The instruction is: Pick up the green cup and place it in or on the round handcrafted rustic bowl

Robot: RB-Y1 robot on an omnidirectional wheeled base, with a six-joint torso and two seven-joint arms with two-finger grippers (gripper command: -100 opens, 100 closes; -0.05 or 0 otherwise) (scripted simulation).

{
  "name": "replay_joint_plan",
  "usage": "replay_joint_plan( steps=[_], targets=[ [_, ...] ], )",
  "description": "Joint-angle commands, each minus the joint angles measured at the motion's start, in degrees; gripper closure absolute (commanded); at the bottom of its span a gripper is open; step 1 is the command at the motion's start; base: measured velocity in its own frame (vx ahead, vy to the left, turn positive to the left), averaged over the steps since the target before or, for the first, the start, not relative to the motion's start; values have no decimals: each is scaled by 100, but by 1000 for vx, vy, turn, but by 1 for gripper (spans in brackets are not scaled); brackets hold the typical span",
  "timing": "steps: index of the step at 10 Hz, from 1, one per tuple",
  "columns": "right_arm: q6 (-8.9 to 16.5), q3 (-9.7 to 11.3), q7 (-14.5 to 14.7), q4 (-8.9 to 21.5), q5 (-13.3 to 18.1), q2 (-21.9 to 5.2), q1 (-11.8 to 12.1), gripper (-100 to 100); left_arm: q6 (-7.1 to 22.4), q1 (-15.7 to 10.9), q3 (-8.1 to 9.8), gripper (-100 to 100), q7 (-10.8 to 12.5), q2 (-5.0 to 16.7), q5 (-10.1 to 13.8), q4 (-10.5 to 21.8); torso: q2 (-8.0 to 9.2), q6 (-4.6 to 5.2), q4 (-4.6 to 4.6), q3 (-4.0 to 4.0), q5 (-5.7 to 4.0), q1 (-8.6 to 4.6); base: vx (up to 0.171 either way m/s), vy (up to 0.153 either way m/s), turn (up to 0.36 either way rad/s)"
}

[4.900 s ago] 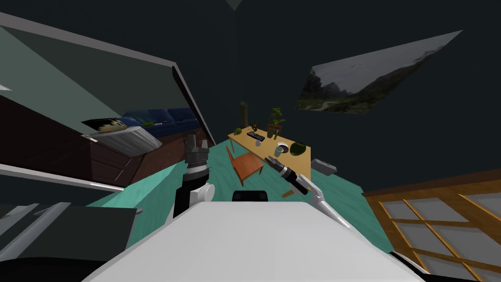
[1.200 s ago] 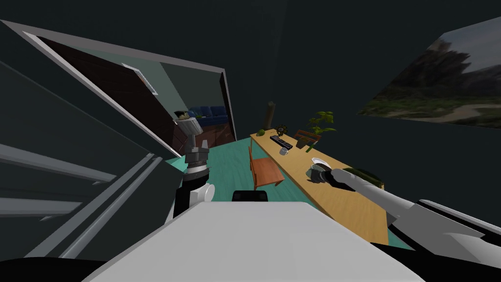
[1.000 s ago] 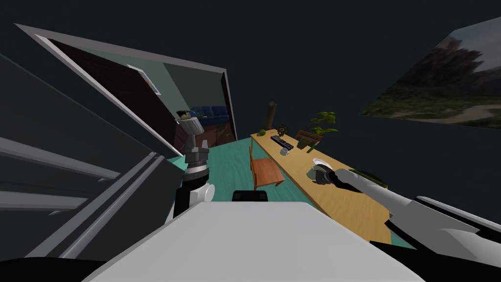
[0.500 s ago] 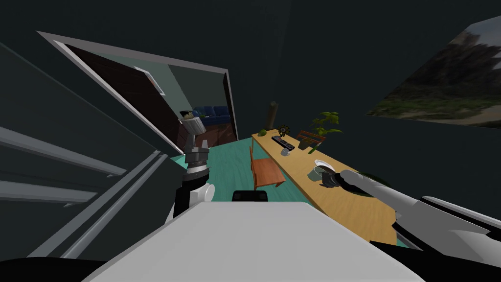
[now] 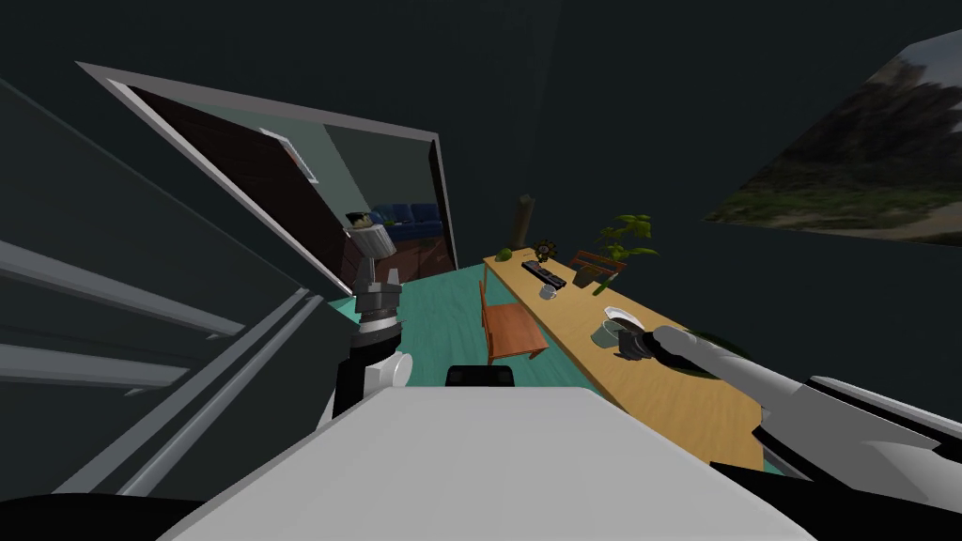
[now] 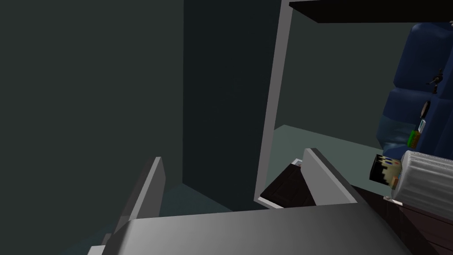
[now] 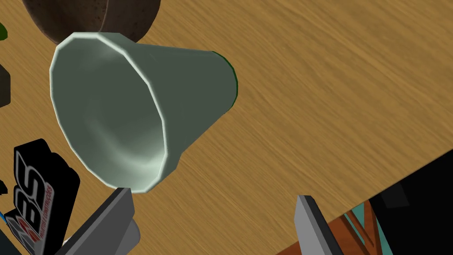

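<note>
The left arm [image 5: 352, 380] is black, with a white disc joint and ribbed grey wrist. The right arm [image 5: 723, 362] is pale grey and tapered. The right gripper [image 7: 212, 194] bears thin grey blades.

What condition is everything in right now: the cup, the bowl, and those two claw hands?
green cup, upright on the table, not gripped
brown bowl, on the table just beyond the cup, cup not in it
right gripper, open, close to the cup
left gripper, open, holding nothing
chair, upright beside the table
</note>
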Motion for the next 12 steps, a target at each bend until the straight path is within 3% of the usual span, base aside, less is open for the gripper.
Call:
replay_joint_plan(
  steps=[1,6,11,12],
  targets=[
    [0,0,-1,-1,0,0,1,-100,0,0,0,0,0,0,0,0,0,0,0,0,0,0,-1,-6,17],
    [-10,-137,204,-76,-233,-235,26,-100,0,-1,1,0,0,1,0,0,46,2,11,27,-12,-58,-82,-95,-9],
    [-45,-389,566,-238,-674,-593,80,-100,0,-1,1,0,0,1,0,0,51,3,12,30,-16,-71,-111,-161,-27],
    [-68,-379,490,-246,-683,-423,105,-100,0,-1,2,0,0,2,0,1,41,4,10,25,-18,-78,6,-128,-46]
  ],
)
